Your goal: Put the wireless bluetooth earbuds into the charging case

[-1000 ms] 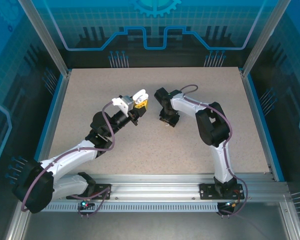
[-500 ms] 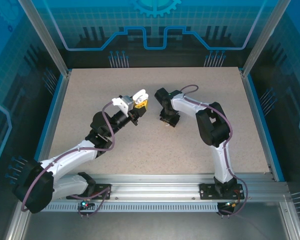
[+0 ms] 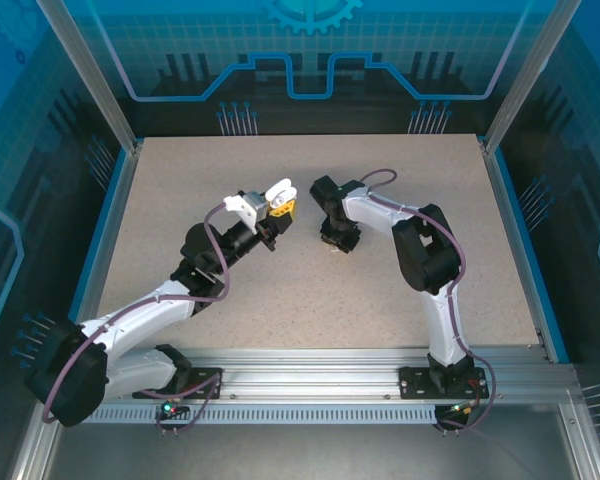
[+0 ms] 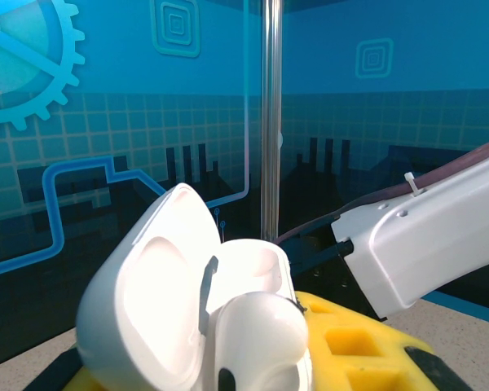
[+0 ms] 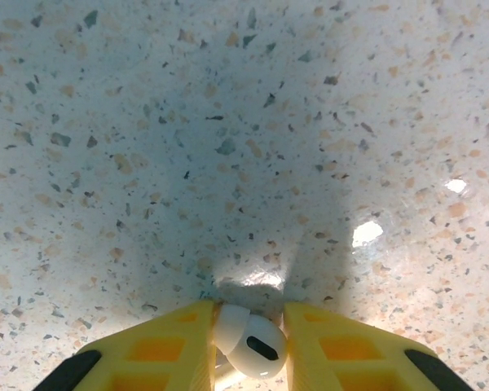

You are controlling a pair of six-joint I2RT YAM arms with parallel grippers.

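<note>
Right tool (image 5: 249,324) gripping one earbud (image 5: 251,344), left tool (image 3: 278,206) holding one case (image 4: 159,301)

Robot lab cell (framed blue panels (image 3: 310,60))

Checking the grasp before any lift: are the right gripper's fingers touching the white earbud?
Touching. The right wrist view shows the earbud wedged between the right gripper's yellow fingers, both inner faces pressed against it with no gap.
</note>
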